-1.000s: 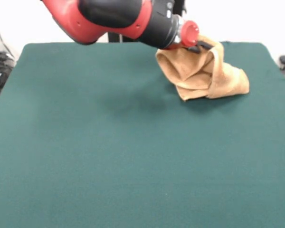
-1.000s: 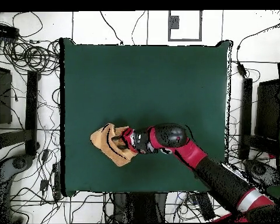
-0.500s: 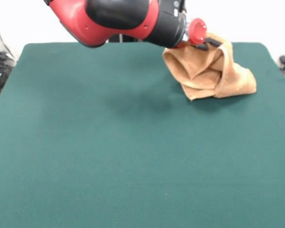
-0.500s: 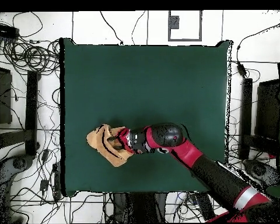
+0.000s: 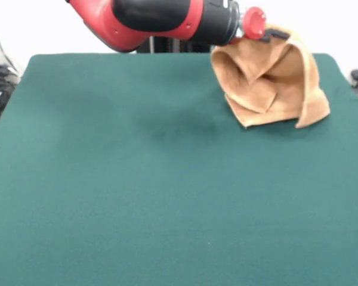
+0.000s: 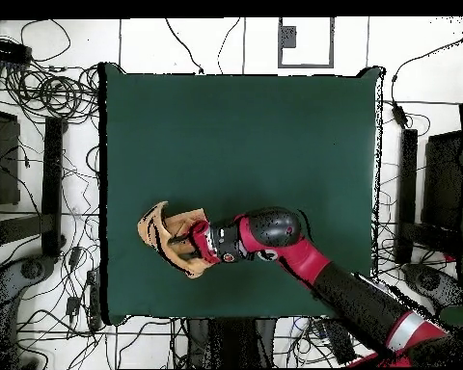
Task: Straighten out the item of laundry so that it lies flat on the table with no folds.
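Gripper (image 5: 273, 34) is clamped on the towel's (image 5: 273, 80) top edge, the cloth hanging bunched beneath it over the table (image 5: 137, 179), near the table's far right corner in the front view. This looks like the lift-and-drag step. Next it should call for pulling the held edge away so the folds trail open, then laying it down. The towel is orange-tan, draped in deep folds, only its lower tips seeming to touch the table

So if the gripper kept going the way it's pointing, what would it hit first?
The towel it already holds bunched at its tip. The gripper points toward the table's edge; beyond the towel the way looks free, though its height is unclear.
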